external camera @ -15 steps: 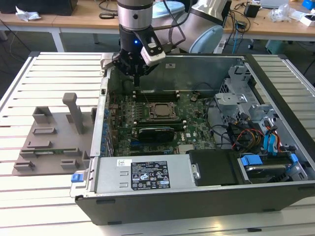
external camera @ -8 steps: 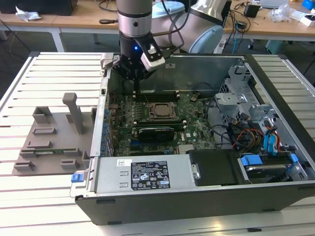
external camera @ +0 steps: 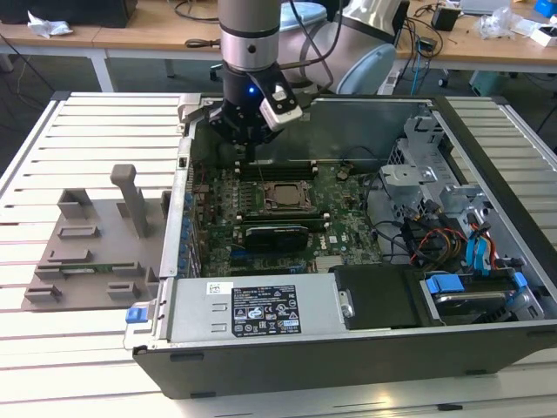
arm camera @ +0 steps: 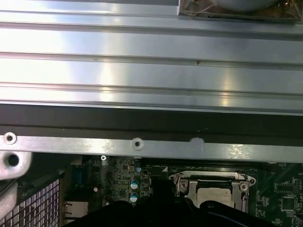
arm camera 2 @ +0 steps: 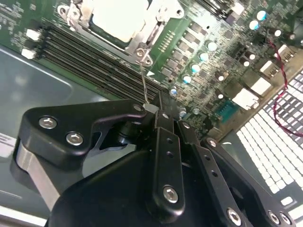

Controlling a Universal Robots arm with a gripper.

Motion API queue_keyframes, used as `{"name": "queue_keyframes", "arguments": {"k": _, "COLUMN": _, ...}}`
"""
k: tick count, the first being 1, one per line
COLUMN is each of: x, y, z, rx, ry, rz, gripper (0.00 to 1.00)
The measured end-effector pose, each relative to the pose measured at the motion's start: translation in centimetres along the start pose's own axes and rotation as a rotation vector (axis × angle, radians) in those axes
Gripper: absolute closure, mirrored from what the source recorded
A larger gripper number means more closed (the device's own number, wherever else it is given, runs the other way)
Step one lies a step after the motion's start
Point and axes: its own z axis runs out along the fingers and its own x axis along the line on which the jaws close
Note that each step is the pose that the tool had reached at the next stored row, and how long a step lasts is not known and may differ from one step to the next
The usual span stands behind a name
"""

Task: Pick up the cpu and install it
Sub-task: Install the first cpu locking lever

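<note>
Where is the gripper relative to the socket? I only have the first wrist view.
Observer: In the exterior view the gripper hangs inside the open case, just on the far side of the socket, over the memory slots.
Operator: Is it gripping anything?
Observer: In the second wrist view it looks shut on the tip of the thin wire lever that runs out from the socket corner.
Operator: What lies outside the case?
Observer: A grey fixture with an upright post sits on the slatted table, at the exterior view's left.
</note>
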Motion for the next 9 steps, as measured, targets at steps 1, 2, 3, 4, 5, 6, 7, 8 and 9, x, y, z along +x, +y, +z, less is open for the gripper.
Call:
{"name": "queue_keyframes", "arguments": {"k": 1, "x": -0.19, "y": -0.01, "z": 0.00, "rx": 0.0000, "ry": 0.0001, "rz": 0.000, "gripper": 0.89}}
{"name": "queue_keyframes", "arguments": {"k": 2, "x": -0.41, "y": -0.02, "z": 0.00, "rx": 0.0000, "ry": 0.0001, "rz": 0.000, "gripper": 0.89}}
{"name": "queue_keyframes", "arguments": {"k": 3, "x": -0.76, "y": -0.03, "z": 0.00, "rx": 0.0000, "ry": 0.0001, "rz": 0.000, "gripper": 0.89}}
{"name": "queue_keyframes", "arguments": {"k": 4, "x": -0.95, "y": -0.04, "z": 0.01, "rx": 0.0000, "ry": 0.0002, "rz": 0.000, "gripper": 0.89}}
{"name": "queue_keyframes", "arguments": {"k": 5, "x": -1.20, "y": -0.05, "z": 0.02, "rx": 0.0000, "ry": 0.0005, "rz": 0.000, "gripper": 0.89}}
{"name": "queue_keyframes", "arguments": {"k": 6, "x": -1.36, "y": -0.06, "z": 0.02, "rx": 0.0001, "ry": 0.0006, "rz": 0.000, "gripper": 0.89}}
{"name": "queue_keyframes", "arguments": {"k": 7, "x": -1.48, "y": -0.06, "z": 0.03, "rx": 0.0000, "ry": 0.0008, "rz": 0.000, "gripper": 0.89}}
{"name": "queue_keyframes", "arguments": {"k": 8, "x": -1.69, "y": -0.07, "z": 0.05, "rx": 0.0000, "ry": 0.0009, "rz": 0.000, "gripper": 0.89}}
{"name": "queue_keyframes", "arguments": {"k": 9, "x": -1.86, "y": -0.08, "z": 0.06, "rx": -0.0001, "ry": 0.0010, "rz": 0.000, "gripper": 0.89}}
